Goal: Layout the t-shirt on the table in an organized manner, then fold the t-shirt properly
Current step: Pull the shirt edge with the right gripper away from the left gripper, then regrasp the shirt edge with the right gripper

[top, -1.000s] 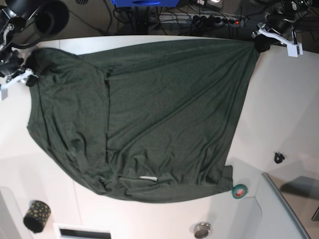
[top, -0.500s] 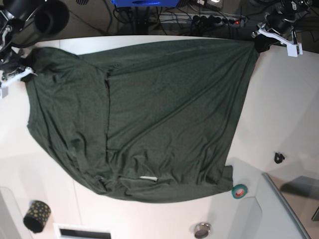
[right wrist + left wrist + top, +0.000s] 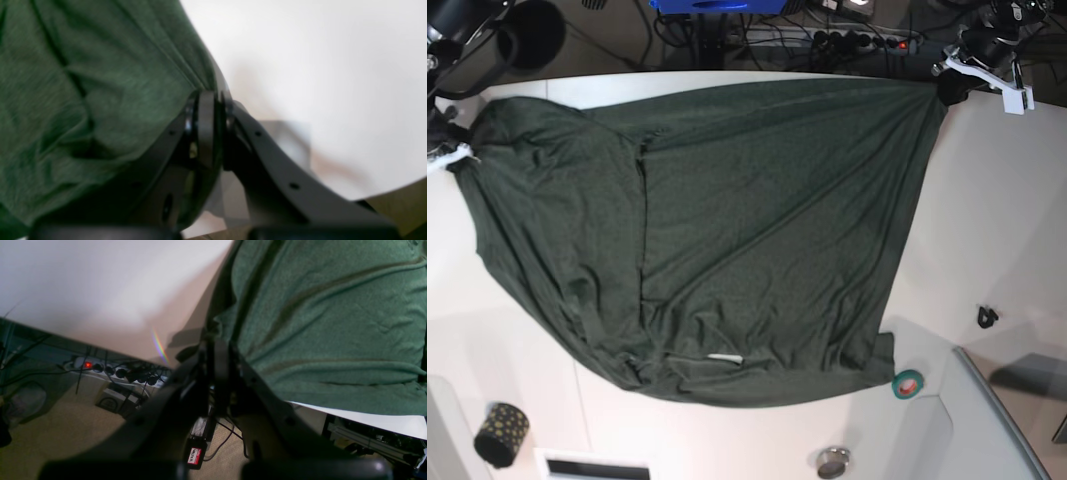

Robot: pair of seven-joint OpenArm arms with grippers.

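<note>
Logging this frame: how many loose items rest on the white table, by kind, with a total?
Dark green t-shirt: 1
Green tape roll: 1
Black dotted cup: 1
Small black clip: 1
Round metal piece: 1
Total: 5, all on the table.

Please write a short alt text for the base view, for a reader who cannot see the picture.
A dark green t-shirt lies spread over a white table, pinched at two far corners by the left gripper and the right gripper, both shut. A green tape roll sits near its lower edge.
</note>
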